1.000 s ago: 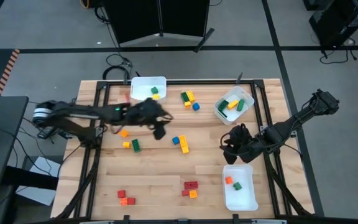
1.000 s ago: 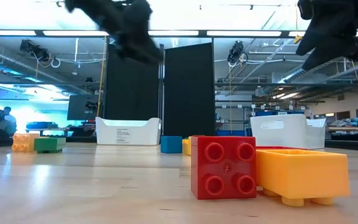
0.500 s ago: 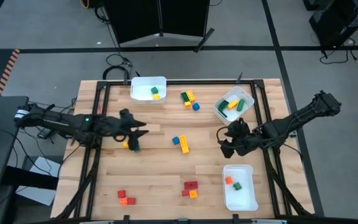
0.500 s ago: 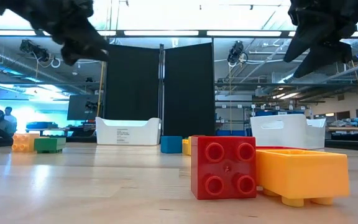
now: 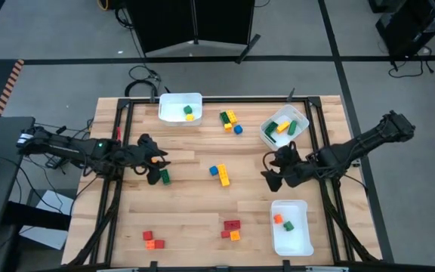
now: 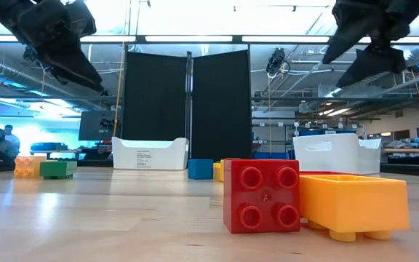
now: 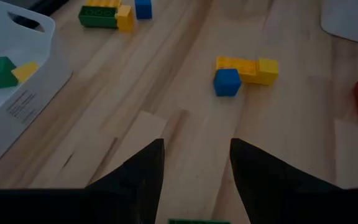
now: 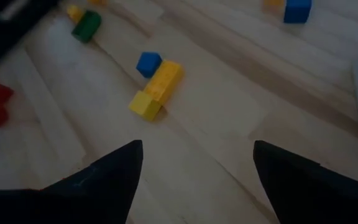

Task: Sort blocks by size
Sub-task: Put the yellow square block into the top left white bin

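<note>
Blocks lie scattered on the wooden table. My left gripper hovers open near the table's left side, over a green block next to a yellow one; the green block's edge shows between the finger roots. My right gripper hangs open, with nothing between its fingers, right of a blue block that lies against a yellow-orange brick at mid-table. Both grippers are above the table, as the low view shows for the left and the right.
A white bin at the far edge holds green and yellow blocks. A tilted bin sits far right, another bin near right. Loose blocks lie between the far bins and near the front edge, red ones and orange-red ones.
My left gripper has swung from near the far white bin toward the table's left and near side and has come lower, ending over the green block. My right gripper has spread its fingers wider and drifted slightly toward the table's left.
</note>
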You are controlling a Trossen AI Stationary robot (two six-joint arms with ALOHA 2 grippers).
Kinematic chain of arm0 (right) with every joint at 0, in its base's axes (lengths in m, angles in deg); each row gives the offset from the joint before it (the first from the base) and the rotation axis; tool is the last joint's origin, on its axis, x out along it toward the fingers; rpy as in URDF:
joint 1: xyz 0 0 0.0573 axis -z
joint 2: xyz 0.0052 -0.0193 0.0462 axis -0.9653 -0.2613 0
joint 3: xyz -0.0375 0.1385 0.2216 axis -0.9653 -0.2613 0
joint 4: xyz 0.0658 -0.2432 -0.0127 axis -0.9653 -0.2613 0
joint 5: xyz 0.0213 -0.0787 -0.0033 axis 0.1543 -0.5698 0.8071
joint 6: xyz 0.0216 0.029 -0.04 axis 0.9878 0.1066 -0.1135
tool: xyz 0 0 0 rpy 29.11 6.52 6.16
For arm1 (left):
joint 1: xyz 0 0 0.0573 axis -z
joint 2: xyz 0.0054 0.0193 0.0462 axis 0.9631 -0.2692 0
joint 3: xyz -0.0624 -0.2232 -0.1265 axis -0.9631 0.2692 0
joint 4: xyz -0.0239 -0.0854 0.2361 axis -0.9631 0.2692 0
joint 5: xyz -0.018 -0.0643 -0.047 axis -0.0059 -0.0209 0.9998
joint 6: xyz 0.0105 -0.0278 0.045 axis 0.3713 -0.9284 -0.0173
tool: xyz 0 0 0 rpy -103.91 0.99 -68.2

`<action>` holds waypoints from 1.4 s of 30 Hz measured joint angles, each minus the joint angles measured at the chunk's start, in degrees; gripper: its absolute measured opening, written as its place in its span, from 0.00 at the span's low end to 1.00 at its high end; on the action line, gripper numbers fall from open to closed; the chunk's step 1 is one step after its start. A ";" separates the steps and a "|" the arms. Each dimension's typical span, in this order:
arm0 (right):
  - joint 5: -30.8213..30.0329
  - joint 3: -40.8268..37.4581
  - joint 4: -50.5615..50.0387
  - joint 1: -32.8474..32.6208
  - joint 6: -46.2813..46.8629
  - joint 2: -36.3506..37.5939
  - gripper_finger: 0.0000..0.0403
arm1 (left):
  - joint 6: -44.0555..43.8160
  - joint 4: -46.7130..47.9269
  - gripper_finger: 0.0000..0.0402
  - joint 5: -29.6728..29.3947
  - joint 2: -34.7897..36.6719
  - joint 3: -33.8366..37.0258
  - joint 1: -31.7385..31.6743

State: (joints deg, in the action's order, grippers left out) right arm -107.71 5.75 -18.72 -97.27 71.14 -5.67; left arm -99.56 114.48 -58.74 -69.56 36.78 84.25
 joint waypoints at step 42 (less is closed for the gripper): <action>20.74 48.43 -21.86 14.68 2.79 -52.72 0.69 | 2.75 -10.02 0.48 4.27 12.33 12.07 7.90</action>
State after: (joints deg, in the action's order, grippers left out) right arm -86.97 54.19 -40.58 -82.59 73.93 -58.39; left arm -96.80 104.46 -54.47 -57.24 48.85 92.15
